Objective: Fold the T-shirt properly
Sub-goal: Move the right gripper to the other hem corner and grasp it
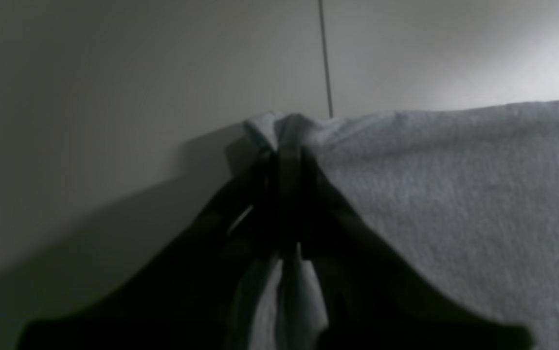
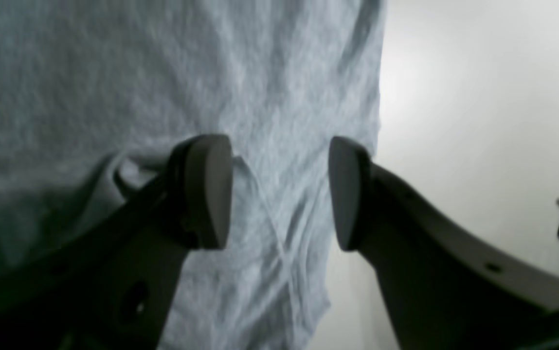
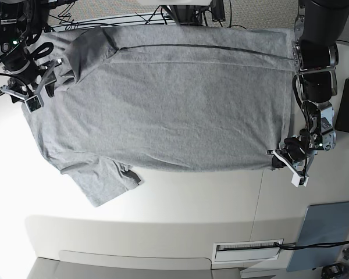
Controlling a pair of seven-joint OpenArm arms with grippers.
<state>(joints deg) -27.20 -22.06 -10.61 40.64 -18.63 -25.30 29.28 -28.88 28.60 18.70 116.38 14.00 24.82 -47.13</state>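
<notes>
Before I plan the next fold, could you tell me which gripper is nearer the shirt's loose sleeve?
Right. The right gripper hovers open over the shoulder edge, above the loose sleeve in the base view. The left gripper is shut on the T-shirt hem corner, far across.

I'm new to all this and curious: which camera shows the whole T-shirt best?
The base view: the T-shirt lies partly folded on the table, both sleeves visible. The left wrist view shows only a corner pinched in the left hand; the right wrist view shows just fabric beneath the open right hand.
</notes>
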